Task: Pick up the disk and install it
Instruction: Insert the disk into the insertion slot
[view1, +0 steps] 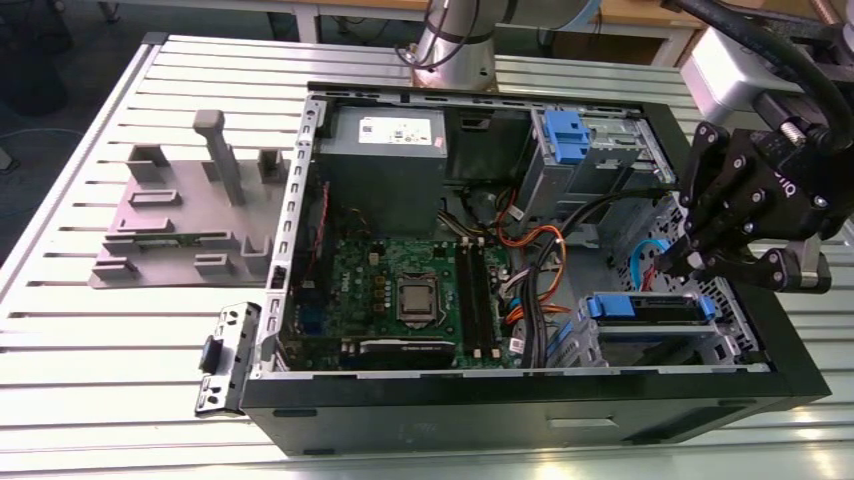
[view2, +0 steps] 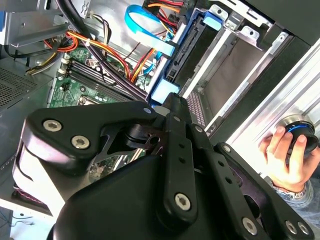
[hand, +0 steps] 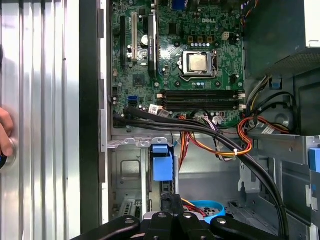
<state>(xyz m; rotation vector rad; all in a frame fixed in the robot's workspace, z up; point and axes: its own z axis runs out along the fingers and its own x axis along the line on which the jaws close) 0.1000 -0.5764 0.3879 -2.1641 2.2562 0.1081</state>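
Gripper (view1: 697, 262) hangs over the open computer case (view1: 400, 410), at about 3 o'clock in the exterior view, its black linkage body angled down toward the drive cage (view1: 727, 350) in the case's lower corner on the exterior view's right. Arm's pale casing and black hose rise to 1 o'clock behind it. Cannot tell how the jaws stand: in both wrist views the fingertips sit behind the gripper's own black links (view2: 175, 165), and nothing shows held between them. The disk (view1: 650, 308) sits in the drive cage, just beneath the gripper, blue bracket edge up; in the second wrist view its dark edge and blue bracket (view2: 187, 47) stand slotted between the cage's metal walls; whether it is fully seated is unclear from here. Inside the case: green motherboard (hand: 175, 55) with bare processor in its socket (hand: 198, 62), grey power supply (view1: 387, 170) at 12 o'clock, 1 further blue-tabbed bay (view1: 567, 135) at 1 o'clock, orange and black cable bundles (hand: 220, 142) crossing the middle. Grey plastic stand (view1: 180, 215) rests on the slatted table (view1: 80, 340) at 9 o'clock, right beside the case. A person's hand (view2: 285, 155) grips a round black knob beside the case.
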